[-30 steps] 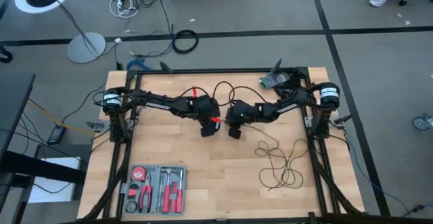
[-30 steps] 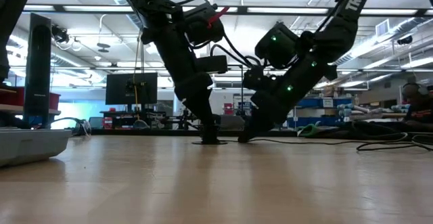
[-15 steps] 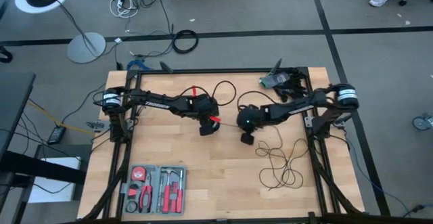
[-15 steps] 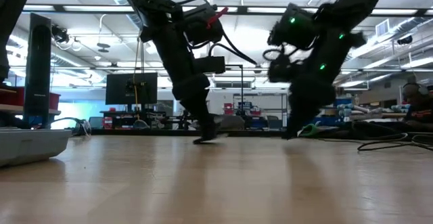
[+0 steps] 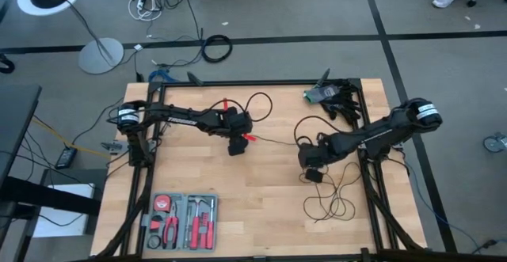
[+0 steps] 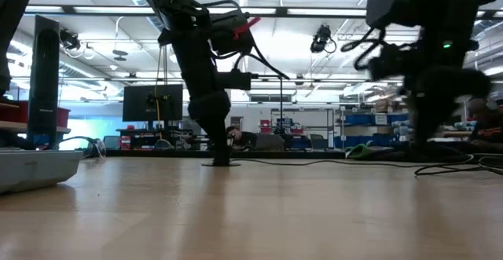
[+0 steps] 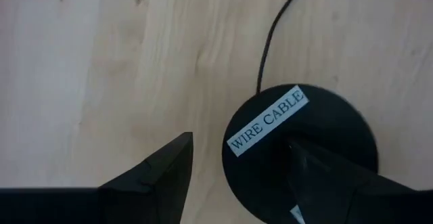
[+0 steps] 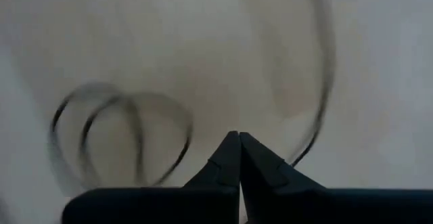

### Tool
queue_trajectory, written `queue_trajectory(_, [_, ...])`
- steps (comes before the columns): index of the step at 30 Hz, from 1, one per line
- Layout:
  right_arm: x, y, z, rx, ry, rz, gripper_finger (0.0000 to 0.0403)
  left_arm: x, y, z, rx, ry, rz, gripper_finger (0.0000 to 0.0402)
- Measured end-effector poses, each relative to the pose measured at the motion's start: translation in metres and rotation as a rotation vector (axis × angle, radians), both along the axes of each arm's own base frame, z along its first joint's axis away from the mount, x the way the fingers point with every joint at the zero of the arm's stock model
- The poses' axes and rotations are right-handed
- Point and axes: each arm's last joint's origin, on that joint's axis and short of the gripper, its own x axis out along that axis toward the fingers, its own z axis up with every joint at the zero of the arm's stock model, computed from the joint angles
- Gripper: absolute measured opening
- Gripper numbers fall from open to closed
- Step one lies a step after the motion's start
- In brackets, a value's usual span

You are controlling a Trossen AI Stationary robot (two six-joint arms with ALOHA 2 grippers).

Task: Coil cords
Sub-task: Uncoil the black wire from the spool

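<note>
Two views differ: left wrist shows left claw (image 7: 237,176) parted over labelled puck (image 7: 301,149); high view shows wire (image 5: 329,195) looped near pinched-together right claw (image 5: 314,175) on table (image 5: 261,214).

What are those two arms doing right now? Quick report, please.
Left pincer astride the puck's rim, mid-table. Right pincer shut, over the loose wire loops. Nothing in the way.

Bright, even light from overhead, ceiling strip lights (image 6: 314,10) glaring white at twelve o'clock in the low view. The table (image 5: 261,206) shows only soft, faint shadows. The right arm (image 6: 428,48) is smeared with motion blur at two o'clock, and the right wrist view is hazy throughout. The left wrist view is crisp.
</note>
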Motion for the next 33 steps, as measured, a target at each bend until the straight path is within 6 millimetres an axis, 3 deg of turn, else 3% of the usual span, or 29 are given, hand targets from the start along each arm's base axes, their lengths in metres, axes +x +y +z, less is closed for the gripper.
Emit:
queue_trajectory(3, [0.013, 0.002, -0.001, -0.147, -0.137, -0.007, 0.0005, 0.0, 0.0, 0.006, 0.006, -0.025, 0.0, 0.0229])
queue_trajectory(7, [0.045, -0.004, -0.006, -0.241, -0.332, 0.068, 0.0017, 0.002, 0.0, 0.01, 0.01, -0.069, -0.002, 0.0229])
queue_trajectory(15, [0.106, -0.05, -0.034, -0.263, -0.646, 0.153, 0.0068, 0.005, -0.002, 0.009, -0.038, -0.122, -0.02, 0.0229])
queue_trajectory(21, [0.12, -0.084, -0.06, -0.323, -0.723, 0.112, 0.0133, 0.003, -0.002, 0.006, -0.036, -0.119, -0.023, 0.0229])
queue_trajectory(27, [0.131, -0.098, -0.081, -0.255, -0.717, 0.122, 0.0179, 0.002, 0.004, 0.006, -0.029, -0.115, -0.008, 0.0229])
queue_trajectory(30, [0.134, -0.101, -0.085, -0.258, -0.713, 0.109, 0.018, 0.001, 0.006, 0.006, -0.03, -0.111, 0.004, 0.0229])
queue_trajectory(33, [0.134, -0.1, -0.085, -0.258, -0.709, 0.111, 0.0151, 0.0, 0.007, 0.005, -0.032, -0.105, 0.01, 0.0229])
